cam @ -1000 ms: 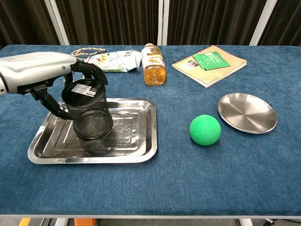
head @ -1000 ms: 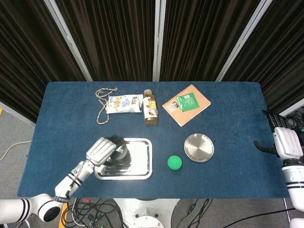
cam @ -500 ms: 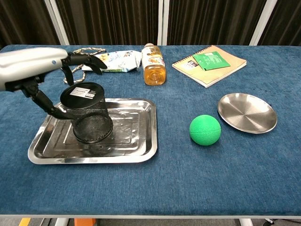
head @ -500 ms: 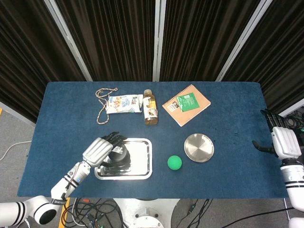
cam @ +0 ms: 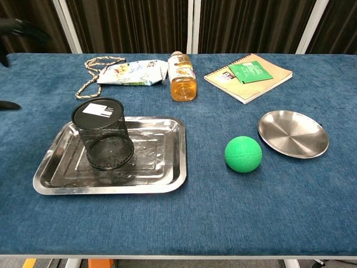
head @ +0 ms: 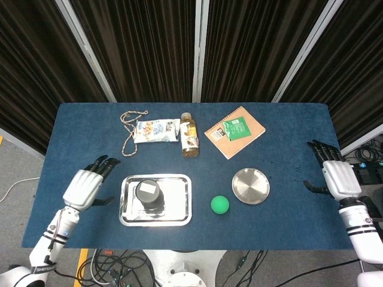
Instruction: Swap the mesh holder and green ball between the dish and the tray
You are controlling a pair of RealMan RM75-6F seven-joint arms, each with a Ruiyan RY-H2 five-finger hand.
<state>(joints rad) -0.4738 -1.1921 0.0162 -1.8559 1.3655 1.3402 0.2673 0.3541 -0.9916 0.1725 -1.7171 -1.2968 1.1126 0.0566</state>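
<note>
The black mesh holder point(head: 148, 192) point(cam: 104, 134) stands upside down on the left part of the steel tray point(head: 176, 203) point(cam: 156, 162). The green ball point(head: 219, 204) point(cam: 243, 154) lies on the blue cloth between the tray and the round steel dish point(head: 251, 186) point(cam: 292, 134), which holds nothing. My left hand point(head: 87, 186) hovers open left of the tray, apart from the holder; only dark fingertips point(cam: 22, 28) show at the chest view's left edge. Far right, my right hand point(head: 332, 176) is open near the table edge.
Along the back lie a rope point(head: 128, 131) point(cam: 92, 72), a snack packet point(head: 155, 130) point(cam: 131, 71), a bottle on its side point(head: 190, 135) point(cam: 182, 76) and a notebook with a green sachet point(head: 234, 131) point(cam: 250, 75).
My left hand has let go of the mesh holder and pulled back to the left, leaving it standing in the tray. The right hand has shifted slightly inward.
</note>
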